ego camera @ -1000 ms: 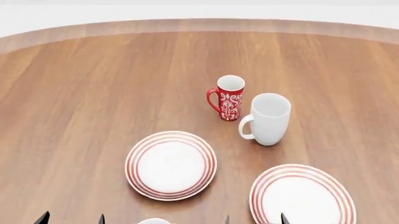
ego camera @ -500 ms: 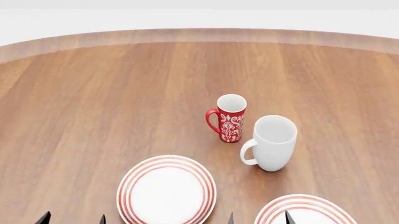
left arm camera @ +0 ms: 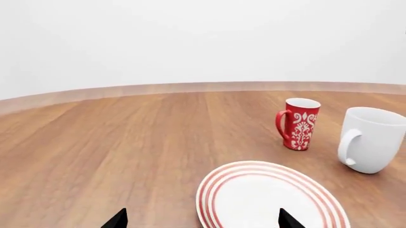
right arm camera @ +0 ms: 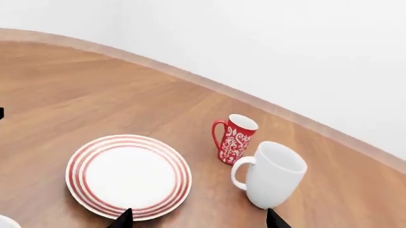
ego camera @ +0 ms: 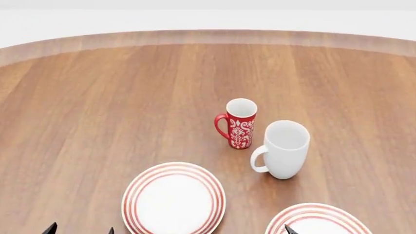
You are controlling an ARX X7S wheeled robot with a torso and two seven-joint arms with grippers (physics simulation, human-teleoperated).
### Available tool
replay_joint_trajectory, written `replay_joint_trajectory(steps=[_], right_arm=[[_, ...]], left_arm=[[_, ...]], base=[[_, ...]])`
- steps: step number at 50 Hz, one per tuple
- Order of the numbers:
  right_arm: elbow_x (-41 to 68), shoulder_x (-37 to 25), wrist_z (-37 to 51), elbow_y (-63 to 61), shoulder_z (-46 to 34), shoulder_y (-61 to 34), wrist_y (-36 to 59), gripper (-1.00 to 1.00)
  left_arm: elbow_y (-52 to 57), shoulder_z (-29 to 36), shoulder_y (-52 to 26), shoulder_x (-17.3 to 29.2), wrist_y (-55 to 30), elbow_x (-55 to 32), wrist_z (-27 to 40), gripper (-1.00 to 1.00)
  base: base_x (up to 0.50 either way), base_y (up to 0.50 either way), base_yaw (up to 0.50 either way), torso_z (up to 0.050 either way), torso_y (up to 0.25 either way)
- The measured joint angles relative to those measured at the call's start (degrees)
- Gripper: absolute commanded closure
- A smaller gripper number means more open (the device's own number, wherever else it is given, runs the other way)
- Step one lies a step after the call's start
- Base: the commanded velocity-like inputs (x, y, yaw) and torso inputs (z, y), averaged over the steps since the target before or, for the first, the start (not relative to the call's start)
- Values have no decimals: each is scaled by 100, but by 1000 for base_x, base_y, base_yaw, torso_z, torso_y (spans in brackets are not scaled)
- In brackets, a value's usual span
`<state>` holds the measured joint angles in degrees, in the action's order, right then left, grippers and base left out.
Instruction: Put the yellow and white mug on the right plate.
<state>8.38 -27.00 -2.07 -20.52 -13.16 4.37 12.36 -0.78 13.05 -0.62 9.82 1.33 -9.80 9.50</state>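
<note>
Your left fingers (left arm camera: 201, 221) and right fingers (right arm camera: 198, 221) spread empty, right plate (ego camera: 318, 219) bare, red mug (ego camera: 239, 123) beside white mug (ego camera: 283, 149) on surface (ego camera: 117, 97)

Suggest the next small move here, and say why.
Probably tilt the head camera down to find the yellow and white mug: the views show just a bit of its white rim, besides the slim red floral mug, tall white mug and round red-ringed white right plate.
</note>
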Motion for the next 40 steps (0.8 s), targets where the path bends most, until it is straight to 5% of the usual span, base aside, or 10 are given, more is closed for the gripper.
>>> replay_joint_trajectory(steps=[16,40], right_arm=[[103,-740,-818,-413,-399,414,123,-100],[245,-977,-1284,-578,-709,638,-21,-100]], left_arm=[[3,59,0,46,15,-35,40,-100],[-29,136,-18,100,34,-89,99,-100]], base=[[0,0,0,0,0],[0,0,0,0,0]])
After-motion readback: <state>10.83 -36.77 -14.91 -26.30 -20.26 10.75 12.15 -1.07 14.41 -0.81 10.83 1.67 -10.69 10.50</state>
